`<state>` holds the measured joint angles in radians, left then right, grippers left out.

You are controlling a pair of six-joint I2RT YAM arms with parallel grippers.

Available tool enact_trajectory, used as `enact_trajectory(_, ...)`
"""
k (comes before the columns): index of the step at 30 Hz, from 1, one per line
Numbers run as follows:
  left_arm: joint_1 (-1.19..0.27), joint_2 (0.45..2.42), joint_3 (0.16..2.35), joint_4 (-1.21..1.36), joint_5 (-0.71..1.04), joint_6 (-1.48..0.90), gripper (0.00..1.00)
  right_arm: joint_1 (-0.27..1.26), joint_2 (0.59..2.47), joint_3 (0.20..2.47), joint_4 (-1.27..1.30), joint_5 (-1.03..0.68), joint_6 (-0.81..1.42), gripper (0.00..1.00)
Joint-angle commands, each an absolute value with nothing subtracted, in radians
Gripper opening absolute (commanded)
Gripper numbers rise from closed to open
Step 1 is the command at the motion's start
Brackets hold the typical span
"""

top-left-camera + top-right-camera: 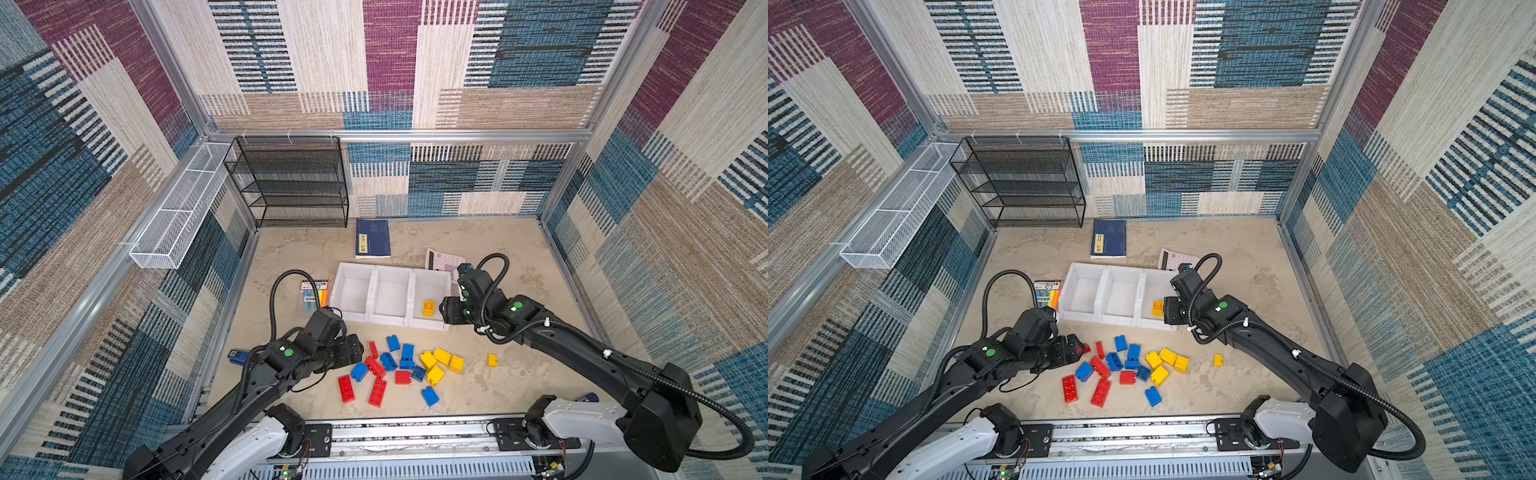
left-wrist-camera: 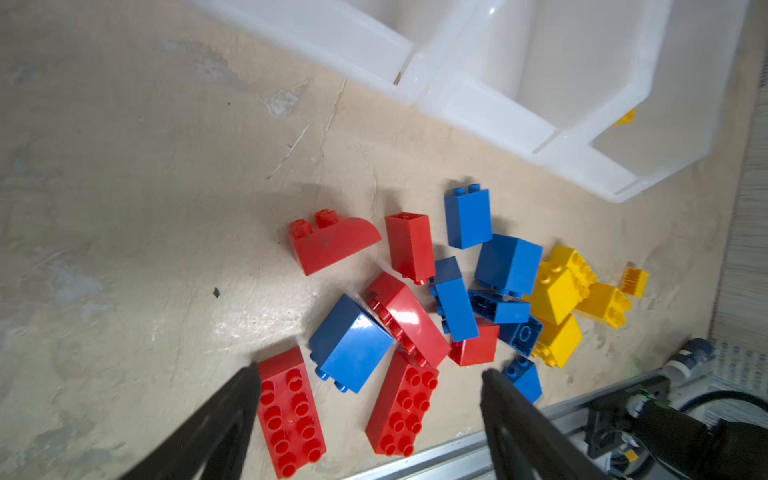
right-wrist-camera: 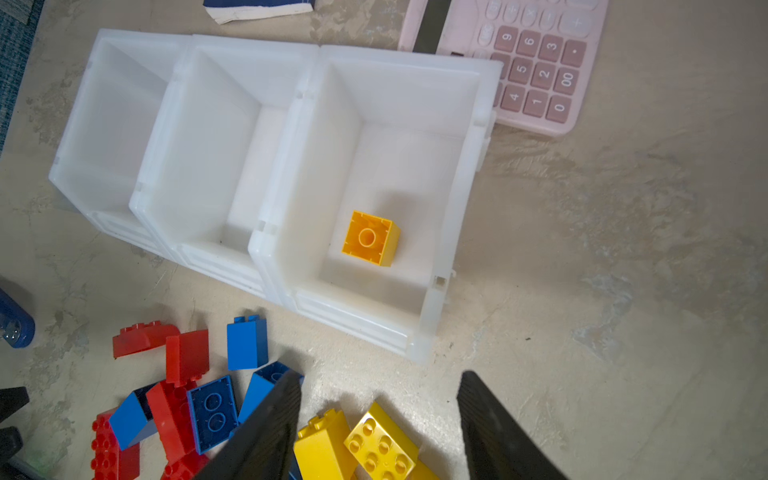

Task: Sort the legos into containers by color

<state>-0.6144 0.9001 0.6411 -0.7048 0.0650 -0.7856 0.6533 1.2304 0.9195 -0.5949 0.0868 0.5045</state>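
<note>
Red, blue and yellow legos (image 1: 401, 368) lie in a loose heap on the table in front of the containers (image 1: 388, 320), three white bins joined in a row. One yellow brick (image 1: 428, 308) (image 3: 370, 237) lies upside down in the right-hand bin; the other two bins hold nothing. A small yellow brick (image 1: 492, 360) sits apart, right of the heap. My left gripper (image 1: 358, 353) (image 2: 370, 374) hovers open at the heap's left edge, over two long red bricks (image 2: 291, 415) and a blue one (image 2: 351, 343). My right gripper (image 1: 443, 309) (image 3: 380, 376) stands open beside the right bin, holding nothing.
A black mesh rack (image 1: 291, 183) and a white wire basket (image 1: 178, 216) stand at the back left. A blue book (image 1: 372, 238) and a pink calculator (image 3: 536, 62) lie behind the bins, a marker pack (image 1: 313, 293) to their left. A metal rail (image 1: 415, 432) runs along the front.
</note>
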Motion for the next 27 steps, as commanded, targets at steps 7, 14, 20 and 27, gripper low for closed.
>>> enact_trajectory(7,-0.641,1.005,0.66,-0.712,-0.09,-0.722,0.86,0.655,1.206,0.881,-0.569,0.072,0.543,0.65)
enact_trajectory(14,-0.644,1.197,0.735,-0.686,-0.089,-0.619,0.84,0.655,1.253,0.902,-0.555,0.055,0.537,0.65)
enact_trajectory(20,-0.65,1.318,0.781,-0.689,-0.146,-0.573,0.82,0.655,1.257,0.909,-0.545,0.048,0.538,0.66)
enact_trajectory(27,-0.652,1.431,0.843,-0.687,-0.153,-0.519,0.77,0.655,1.238,0.888,-0.548,0.047,0.555,0.66)
